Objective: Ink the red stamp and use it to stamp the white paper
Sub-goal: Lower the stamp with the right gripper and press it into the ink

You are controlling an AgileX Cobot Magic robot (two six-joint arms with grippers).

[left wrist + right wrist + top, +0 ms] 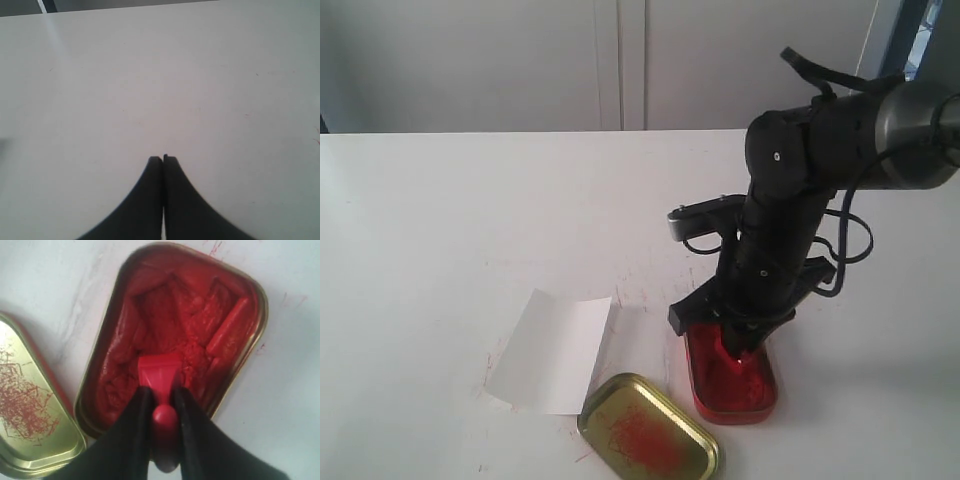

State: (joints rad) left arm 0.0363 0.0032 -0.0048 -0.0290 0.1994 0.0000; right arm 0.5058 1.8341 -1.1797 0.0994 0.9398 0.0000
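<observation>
My right gripper (162, 392) is shut on the handle of the red stamp (160, 372). The stamp's block base presses into the red ink paste of the open oblong tin (252, 285). In the exterior view the right gripper (738, 352) points down into that tin (757, 405), and the stamp itself is partly hidden behind the fingers. The white paper (552, 350), a small creased slip, lies to the left of the tin. My left gripper (163, 159) is shut with nothing in it, over bare white tabletop, and is out of the exterior view.
The gold oblong lid (650, 430), smeared with red inside, lies at the table's front edge between paper and tin; it also shows in the right wrist view (30, 405). Faint red marks spot the white tabletop (440, 230) near the tin. White cabinet doors stand behind the table.
</observation>
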